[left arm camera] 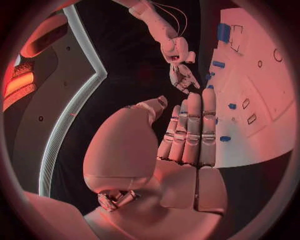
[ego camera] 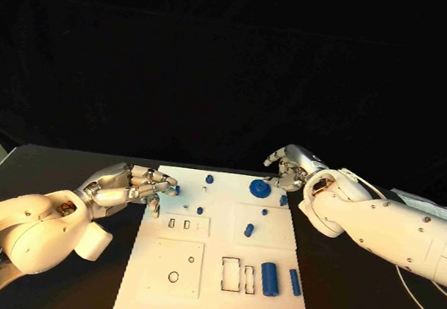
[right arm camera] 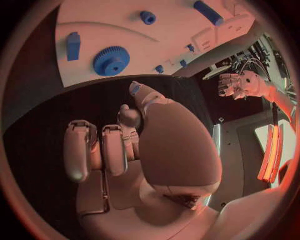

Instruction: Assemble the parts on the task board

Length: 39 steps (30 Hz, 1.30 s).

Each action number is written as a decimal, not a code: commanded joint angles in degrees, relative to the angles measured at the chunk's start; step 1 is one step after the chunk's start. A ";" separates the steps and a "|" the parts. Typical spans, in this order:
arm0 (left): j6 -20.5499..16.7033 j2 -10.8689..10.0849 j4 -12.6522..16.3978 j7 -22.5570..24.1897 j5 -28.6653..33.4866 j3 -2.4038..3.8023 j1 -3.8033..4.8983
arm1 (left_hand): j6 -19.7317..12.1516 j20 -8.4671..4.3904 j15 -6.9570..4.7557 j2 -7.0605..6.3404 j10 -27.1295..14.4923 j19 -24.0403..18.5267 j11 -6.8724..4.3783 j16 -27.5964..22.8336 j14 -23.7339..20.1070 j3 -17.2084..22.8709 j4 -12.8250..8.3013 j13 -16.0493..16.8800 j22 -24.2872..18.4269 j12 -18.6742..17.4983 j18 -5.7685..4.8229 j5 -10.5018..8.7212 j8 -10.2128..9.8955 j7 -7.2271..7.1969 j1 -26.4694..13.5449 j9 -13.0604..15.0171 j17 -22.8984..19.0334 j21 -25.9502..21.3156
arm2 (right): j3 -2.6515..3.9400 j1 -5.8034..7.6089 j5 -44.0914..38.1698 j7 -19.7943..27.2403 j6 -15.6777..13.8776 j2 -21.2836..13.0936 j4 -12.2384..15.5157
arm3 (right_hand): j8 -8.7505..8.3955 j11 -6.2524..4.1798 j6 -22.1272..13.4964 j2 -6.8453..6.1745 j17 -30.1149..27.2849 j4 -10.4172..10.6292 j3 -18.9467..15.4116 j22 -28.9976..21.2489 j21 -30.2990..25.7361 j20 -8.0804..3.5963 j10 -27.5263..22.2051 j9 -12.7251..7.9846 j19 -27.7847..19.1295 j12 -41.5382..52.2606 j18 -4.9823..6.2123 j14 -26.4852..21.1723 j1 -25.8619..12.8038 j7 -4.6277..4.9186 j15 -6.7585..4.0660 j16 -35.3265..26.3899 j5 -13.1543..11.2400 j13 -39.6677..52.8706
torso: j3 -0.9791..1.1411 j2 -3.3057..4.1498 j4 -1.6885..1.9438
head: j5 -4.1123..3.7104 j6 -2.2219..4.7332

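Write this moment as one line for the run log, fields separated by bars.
left hand: at board's left edge, holds nothing seen | right hand: near gear, grasp unclear | task board: parts loose

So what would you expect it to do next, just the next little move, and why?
Probably the right hand will dip down and close on the blue gear. That hand hovers at the far edge of the task board, its fingers apart and holding nothing, and the gear lies loose just beside it. The left hand hovers at the board's left edge, fingers curled; I can't tell whether it holds anything.
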 commanded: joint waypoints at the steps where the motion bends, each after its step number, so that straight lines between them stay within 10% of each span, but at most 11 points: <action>1: 1.08 0.05 -0.04 0.53 -0.02 0.04 -0.01 | -0.46 -0.01 -0.07 -0.16 -0.40 -0.48 -0.13 -0.20 -0.42 0.19 -0.07 0.08 0.05 0.18 0.80 -0.06 0.08 0.11 0.06 0.05 -0.05 0.29 | 0.03 0.12 1.80 -1.14 5.21 -0.46 -0.32 | 0.38 0.30 -0.95 0.10 5.04 0.85 -1.78 8.19 2.43 0.45 3.53 0.31 3.36 9.32 -0.98 3.69 -0.99 0.31 0.45 1.70 -0.08 11.93 | 0.22 0.03 -0.13 | -0.20 -0.16; 16: 1.21 0.45 -0.54 0.11 -0.08 0.04 -0.10 | -0.46 0.00 -0.07 -0.12 -0.43 -0.55 -0.13 -0.21 -0.44 0.26 -0.16 0.11 0.08 0.22 0.81 -0.05 0.12 0.10 0.15 0.08 -0.08 0.35 | -0.10 -0.12 -2.08 -6.00 10.39 2.26 -3.88 | 1.33 1.31 -2.77 1.35 17.22 6.26 -10.74 15.05 7.60 1.69 8.99 1.40 6.00 13.93 -2.55 5.77 0.29 1.13 1.64 4.86 -0.19 18.86 | -0.05 0.19 0.25 | -0.52 -0.87; 39: 1.21 0.86 -0.95 -0.87 -0.69 0.04 -0.21 | -0.46 0.00 -0.09 0.01 -0.47 -0.62 -0.13 -0.21 -0.44 0.44 -0.34 0.15 0.14 0.28 0.83 -0.04 0.17 0.13 0.39 0.11 -0.13 0.46 | -0.43 -1.37 -2.63 -6.21 10.33 5.85 -6.68 | 2.47 1.20 -1.55 2.55 17.74 6.34 -10.59 15.05 7.60 1.84 8.99 1.99 6.00 13.93 -2.55 5.86 0.97 0.91 1.66 4.97 0.77 18.86 | -0.11 0.27 0.27 | -0.25 -1.76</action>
